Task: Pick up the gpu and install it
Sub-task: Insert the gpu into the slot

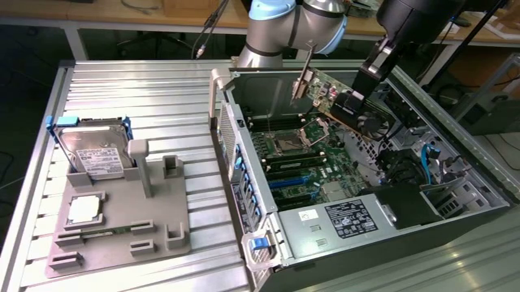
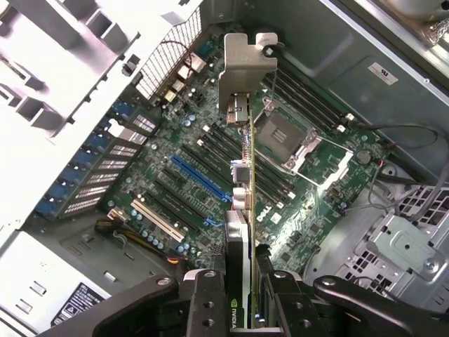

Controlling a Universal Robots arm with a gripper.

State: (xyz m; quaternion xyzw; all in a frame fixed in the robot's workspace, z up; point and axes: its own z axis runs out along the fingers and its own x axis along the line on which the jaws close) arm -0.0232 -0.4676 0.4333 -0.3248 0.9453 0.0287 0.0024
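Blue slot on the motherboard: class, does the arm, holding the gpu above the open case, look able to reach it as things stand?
Probably yes. The gripper holds the gpu above the motherboard, the case is open, and nothing stands over the blue slot.
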